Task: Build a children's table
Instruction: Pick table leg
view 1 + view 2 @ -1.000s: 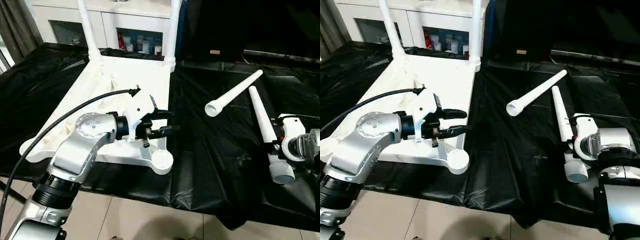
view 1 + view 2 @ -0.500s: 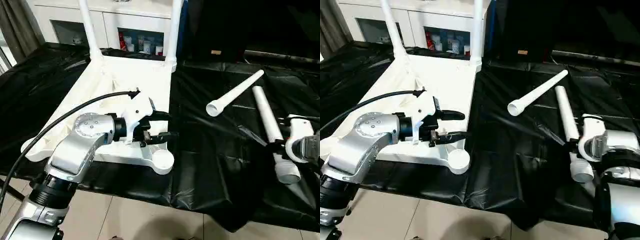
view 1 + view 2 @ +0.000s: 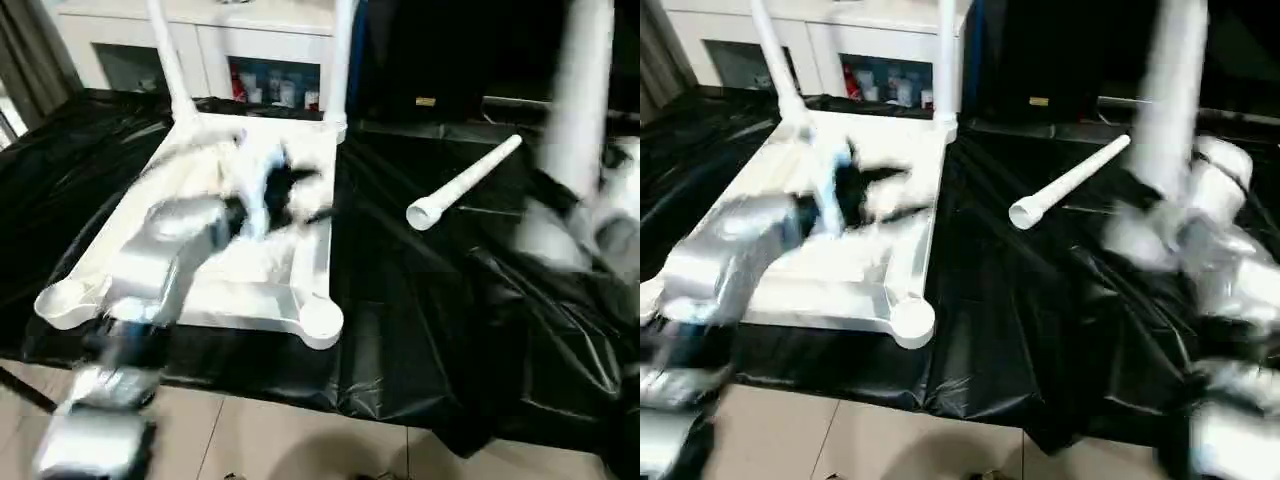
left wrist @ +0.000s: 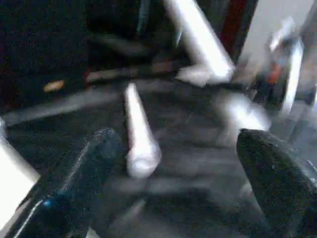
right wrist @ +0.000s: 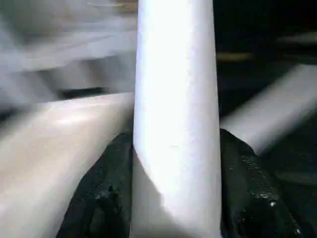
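The white table top (image 3: 205, 295) lies upside down on the black cloth, ribbed side up. Two legs stand in its far corner sockets, one at the left (image 3: 165, 60) and one at the right (image 3: 342, 60). A third leg (image 3: 465, 183) lies loose on the cloth to the right. My right gripper (image 5: 176, 198) is shut on the fourth leg (image 3: 578, 90), holding it nearly upright above the cloth at the right. My left gripper (image 3: 300, 195) hovers over the middle of the table top, fingers (image 4: 84, 173) wide apart and holding nothing.
A black cloth (image 3: 420, 320) covers the work table, with its front edge and the tiled floor (image 3: 300, 440) close below. A white cabinet with glass doors (image 3: 265, 70) stands behind the table top.
My right gripper has lifted the leg off the cloth and swung it from lying flat to nearly upright. My left arm has risen and moved farther over the table top.
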